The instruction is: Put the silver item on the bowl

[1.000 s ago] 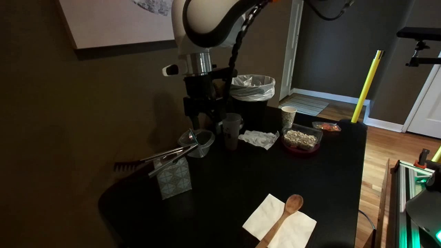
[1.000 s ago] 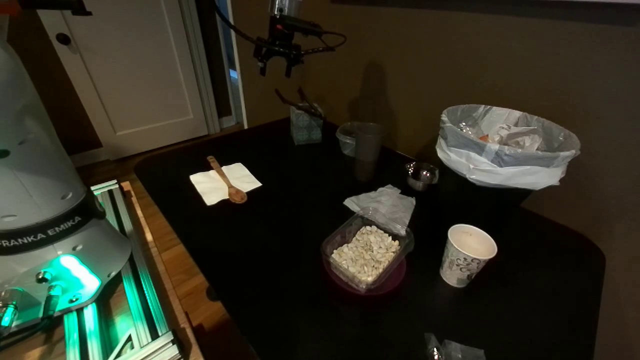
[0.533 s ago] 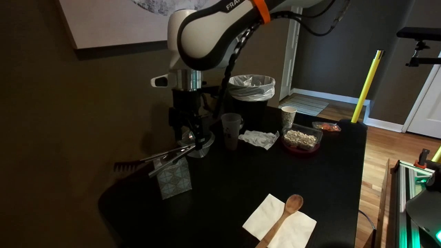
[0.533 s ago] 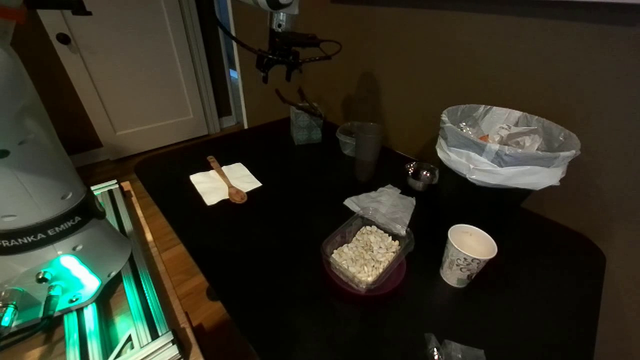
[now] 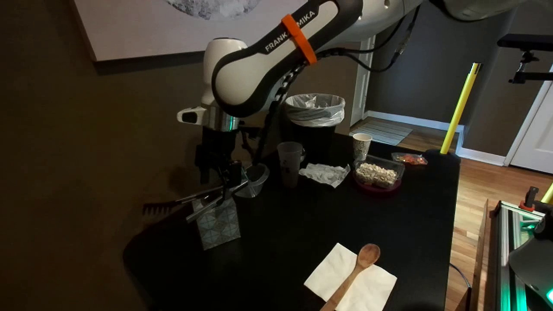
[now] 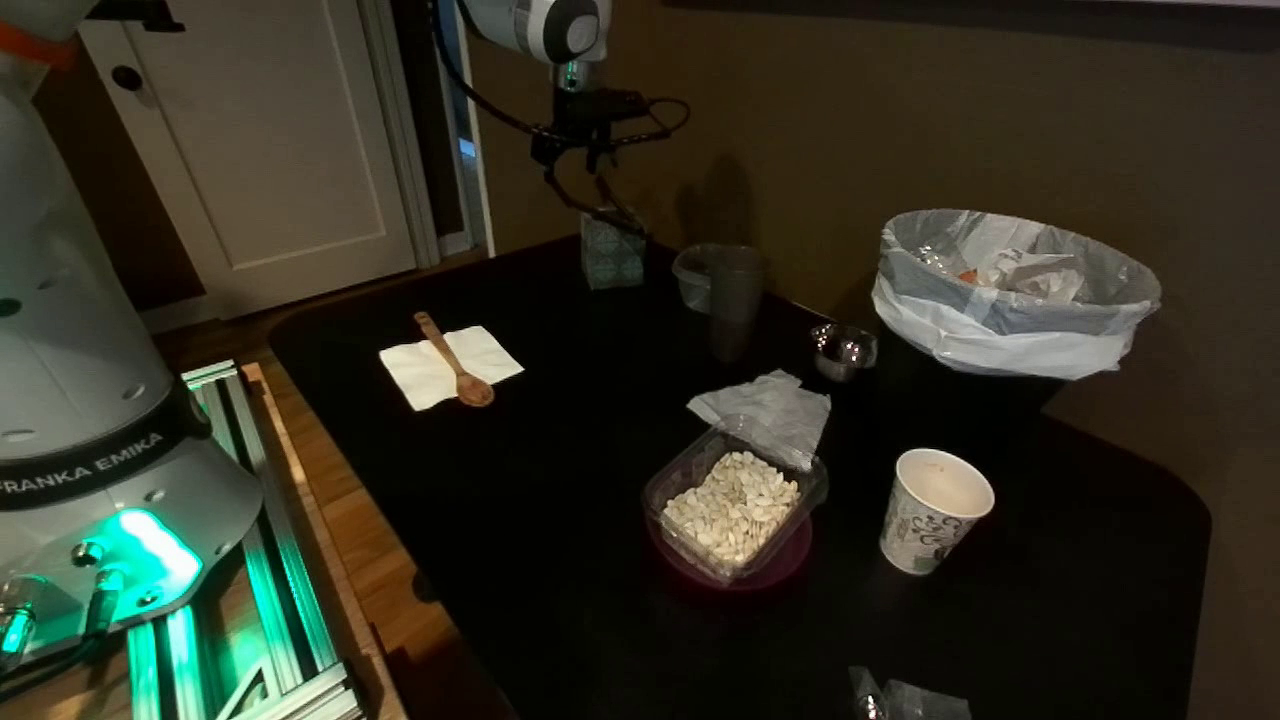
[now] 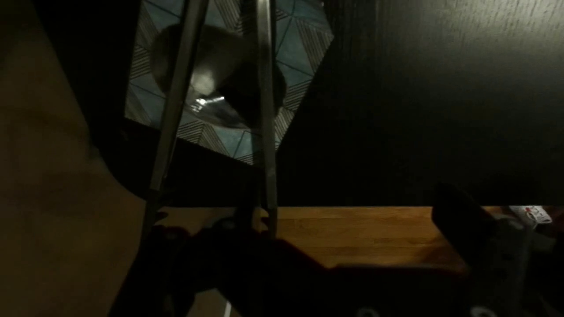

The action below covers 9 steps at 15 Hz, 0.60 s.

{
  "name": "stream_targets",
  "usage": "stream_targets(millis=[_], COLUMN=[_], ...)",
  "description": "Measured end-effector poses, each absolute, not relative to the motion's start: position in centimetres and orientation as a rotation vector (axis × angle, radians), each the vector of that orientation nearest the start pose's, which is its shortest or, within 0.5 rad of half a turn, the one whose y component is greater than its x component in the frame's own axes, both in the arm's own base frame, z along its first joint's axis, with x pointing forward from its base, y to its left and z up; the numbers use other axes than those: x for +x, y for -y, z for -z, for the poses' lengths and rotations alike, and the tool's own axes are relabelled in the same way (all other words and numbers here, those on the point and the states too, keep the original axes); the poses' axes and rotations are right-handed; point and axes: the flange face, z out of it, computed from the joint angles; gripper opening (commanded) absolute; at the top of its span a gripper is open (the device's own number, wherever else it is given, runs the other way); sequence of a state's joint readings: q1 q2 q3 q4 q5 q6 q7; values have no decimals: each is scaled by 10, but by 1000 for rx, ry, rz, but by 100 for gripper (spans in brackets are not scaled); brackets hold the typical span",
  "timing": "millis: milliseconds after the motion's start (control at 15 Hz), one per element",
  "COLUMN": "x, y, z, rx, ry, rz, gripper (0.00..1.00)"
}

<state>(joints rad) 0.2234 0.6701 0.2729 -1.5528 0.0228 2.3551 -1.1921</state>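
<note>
The silver item is a pair of tongs lying across a patterned tissue box. Its dark toothed ends stick out past the box. Its two metal arms show in the wrist view above the box top. My gripper is open, its fingers wide apart in the wrist view. One finger overlaps the dark end of one tongs arm there; I cannot tell whether they touch. In an exterior view the gripper is right at the tongs' upper ends. The small grey, see-through bowl stands beside the box; it also shows here.
A tall clear cup stands next to the bowl. A small shiny metal cup, a crumpled paper, a seed container and a paper cup are farther along. A wooden spoon lies on a napkin. The wall is close behind.
My gripper has moved from above the bowl side down toward the tissue box and the tongs. It stays open. The tongs, box and bowl have not moved.
</note>
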Motion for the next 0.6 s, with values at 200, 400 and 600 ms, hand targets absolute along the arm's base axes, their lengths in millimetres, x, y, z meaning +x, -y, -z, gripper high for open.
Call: stream_targets(millis=[200, 400, 600], x=[664, 673, 675], y=[-310, -305, -305], z=[-281, -279, -275], rx=[2255, 2267, 2273], ry=[-2277, -2252, -2249], rz=[-344, -343, -343], gripper=[100, 100, 100])
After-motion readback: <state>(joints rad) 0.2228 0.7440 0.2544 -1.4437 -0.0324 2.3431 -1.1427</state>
